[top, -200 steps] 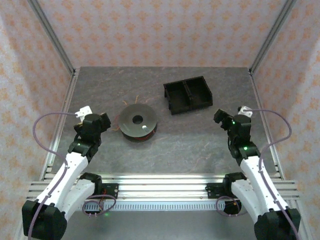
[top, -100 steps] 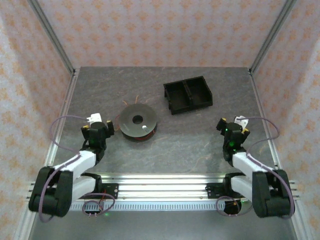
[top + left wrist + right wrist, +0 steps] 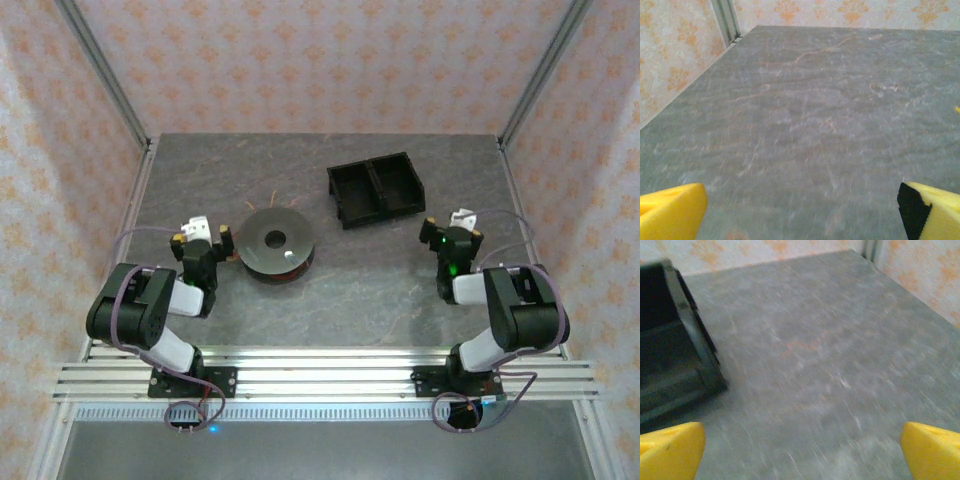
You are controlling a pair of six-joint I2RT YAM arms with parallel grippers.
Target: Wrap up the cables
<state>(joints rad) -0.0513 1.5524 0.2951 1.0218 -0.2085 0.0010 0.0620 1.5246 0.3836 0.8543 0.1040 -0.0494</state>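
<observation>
From above: the cables (image 3: 272,200) show as thin orange strands at the far rim of the spool (image 3: 278,243), left of the table's (image 3: 380,290) middle. The left gripper (image 3: 202,240) sits just beside the spool, the right gripper (image 3: 449,238) near the right edge.

Left wrist: yellow fingertips (image 3: 670,212) spread wide, holding nothing.

Right wrist: fingertips (image 3: 670,450) equally wide and empty, with a black bin (image 3: 670,365) ahead to their left.

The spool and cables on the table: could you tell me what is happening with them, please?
Nothing is held right now. The left gripper and right gripper hover low over the table, jaws wide open and empty, the left one beside the dark spool. Thin orange cables poke out around it, untouched.
</observation>
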